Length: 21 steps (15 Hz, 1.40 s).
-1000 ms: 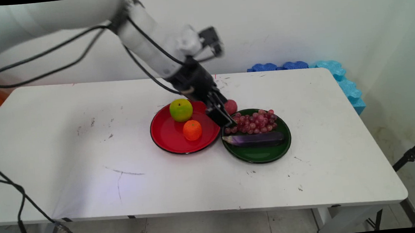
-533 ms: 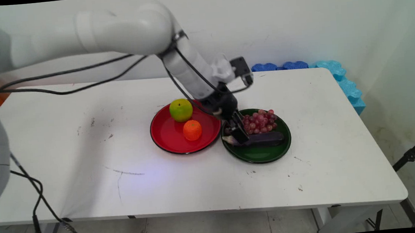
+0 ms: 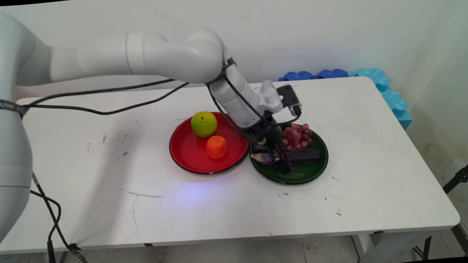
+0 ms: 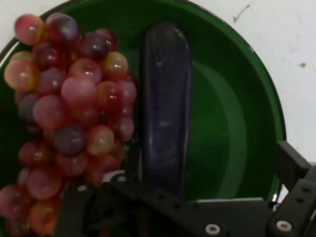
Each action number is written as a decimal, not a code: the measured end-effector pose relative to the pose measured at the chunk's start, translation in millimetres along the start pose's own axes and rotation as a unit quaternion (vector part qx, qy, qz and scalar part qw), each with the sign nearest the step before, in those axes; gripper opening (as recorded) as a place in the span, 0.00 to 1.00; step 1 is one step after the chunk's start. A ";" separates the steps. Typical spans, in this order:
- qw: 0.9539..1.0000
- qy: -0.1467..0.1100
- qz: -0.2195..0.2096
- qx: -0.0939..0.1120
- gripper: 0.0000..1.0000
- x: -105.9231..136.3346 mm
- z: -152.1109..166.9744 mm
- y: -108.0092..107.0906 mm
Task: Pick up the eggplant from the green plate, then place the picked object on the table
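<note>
My gripper (image 3: 281, 163) is low over the green plate (image 3: 304, 177), open, with its fingers on either side of the purple eggplant (image 3: 305, 156) near its stem end. In the hand view the eggplant (image 4: 165, 113) runs up from between the fingers of the gripper (image 4: 202, 165); the right finger (image 4: 291, 163) stands well off it over the green plate (image 4: 232, 123). A bunch of red grapes (image 3: 297, 137) lies on the plate's far half, and these grapes (image 4: 69, 113) press against the eggplant's left side.
Left of the green plate a red plate (image 3: 186, 156) holds a green apple (image 3: 204, 124) and an orange (image 3: 217, 146). Blue foam pieces (image 3: 380, 82) lie at the table's back right corner. Black cables hang from the arm over the table's left part.
The gripper has moved right and down, from the red plate's far right rim to the eggplant on the green plate. The arm now hides the small red fruit behind the plates.
</note>
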 end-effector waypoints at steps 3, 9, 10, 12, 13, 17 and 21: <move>1.000 -0.002 0.005 -0.001 1.00 1.9 15.8 -1.3; 1.000 -0.004 0.013 0.000 0.00 3.9 35.4 -3.9; 1.000 -0.003 0.015 0.000 0.00 4.5 37.3 -3.5; 1.000 0.000 0.019 -0.001 0.00 5.7 39.3 -2.2; 1.000 0.001 0.020 -0.001 0.00 6.2 39.2 -1.6; 1.000 0.011 0.020 0.001 0.00 11.5 27.0 3.9; 0.999 0.030 0.015 0.001 0.00 18.9 -16.3 16.2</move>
